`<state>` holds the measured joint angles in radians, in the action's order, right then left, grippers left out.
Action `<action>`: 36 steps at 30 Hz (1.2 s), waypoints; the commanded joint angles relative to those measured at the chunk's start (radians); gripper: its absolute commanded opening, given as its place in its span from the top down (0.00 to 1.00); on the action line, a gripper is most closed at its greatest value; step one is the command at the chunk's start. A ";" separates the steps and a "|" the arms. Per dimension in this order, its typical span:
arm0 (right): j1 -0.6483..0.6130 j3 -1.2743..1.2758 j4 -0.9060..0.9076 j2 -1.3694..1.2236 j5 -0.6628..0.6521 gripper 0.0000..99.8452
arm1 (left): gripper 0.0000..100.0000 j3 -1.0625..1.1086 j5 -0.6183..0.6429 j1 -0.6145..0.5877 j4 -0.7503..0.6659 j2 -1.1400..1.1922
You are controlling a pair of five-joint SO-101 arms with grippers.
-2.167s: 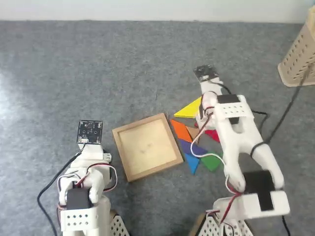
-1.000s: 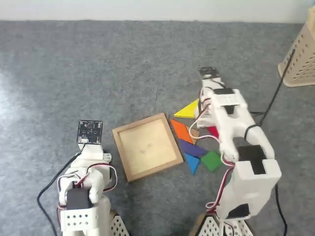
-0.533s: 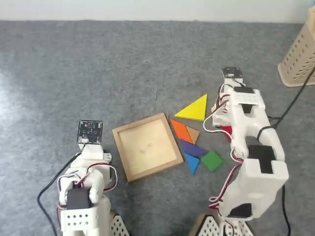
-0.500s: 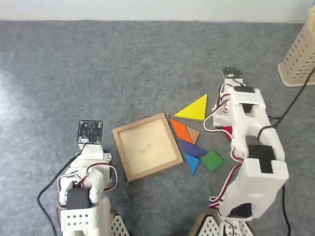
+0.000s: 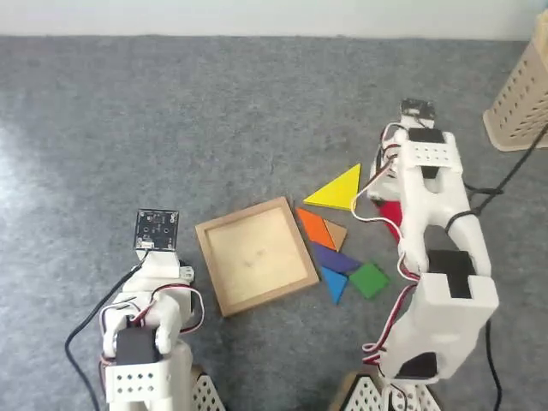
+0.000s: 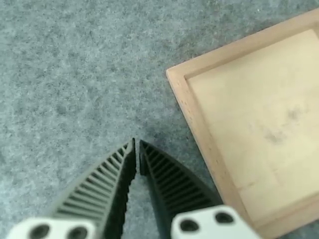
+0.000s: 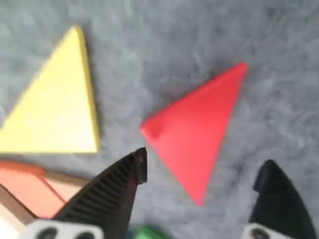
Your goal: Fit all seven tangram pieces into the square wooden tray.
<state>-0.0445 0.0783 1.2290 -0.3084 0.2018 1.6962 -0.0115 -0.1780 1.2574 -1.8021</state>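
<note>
The square wooden tray (image 5: 301,278) lies on grey carpet, with nothing in it. To its right lie a yellow triangle (image 5: 336,188), an orange piece (image 5: 313,227), a tan triangle (image 5: 336,234), a purple piece (image 5: 336,257), a blue triangle (image 5: 334,283) and a green square (image 5: 369,280). A red triangle (image 5: 390,214) peeks out beside the right arm (image 5: 425,171). My right gripper (image 7: 205,159) stands open just above the red triangle (image 7: 199,132), a finger on either side of it. My left gripper (image 6: 135,145) is shut on nothing, low over the carpet beside the tray's corner (image 6: 175,75).
A beige perforated basket (image 5: 522,90) stands at the far right edge. The left arm (image 5: 145,321) sits near the front, left of the tray. Bare carpet stretches behind and left of the tray. A pale wall edge runs along the back.
The right arm has swung to the right, away from the cluster of pieces. The red triangle has shifted right with it and now lies apart. The left arm has not moved.
</note>
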 commanded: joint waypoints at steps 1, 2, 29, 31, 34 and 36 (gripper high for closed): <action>-0.021 -0.051 -0.035 0.010 0.166 0.73 | 0.99 -0.012 0.008 -0.002 0.005 -0.017; -0.019 -0.051 -0.039 0.001 0.187 0.74 | 0.99 -0.012 0.008 -0.002 0.005 -0.017; 0.002 -0.106 -0.065 -0.116 0.092 0.66 | 0.99 -0.012 0.008 -0.002 0.005 -0.017; -0.004 -0.106 -0.065 -0.114 0.104 0.66 | 0.99 -0.012 0.008 -0.002 0.005 -0.017; -0.004 -0.120 -0.064 -0.116 0.163 0.66 | 0.99 -0.012 0.008 -0.002 0.005 -0.017; -0.004 -0.144 -0.054 -0.124 0.178 0.66 | 0.99 -0.012 0.008 -0.002 0.005 -0.017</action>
<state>-0.0445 0.0061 1.1676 -0.4388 0.3506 1.6962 -0.0115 -0.1780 1.2574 -1.8021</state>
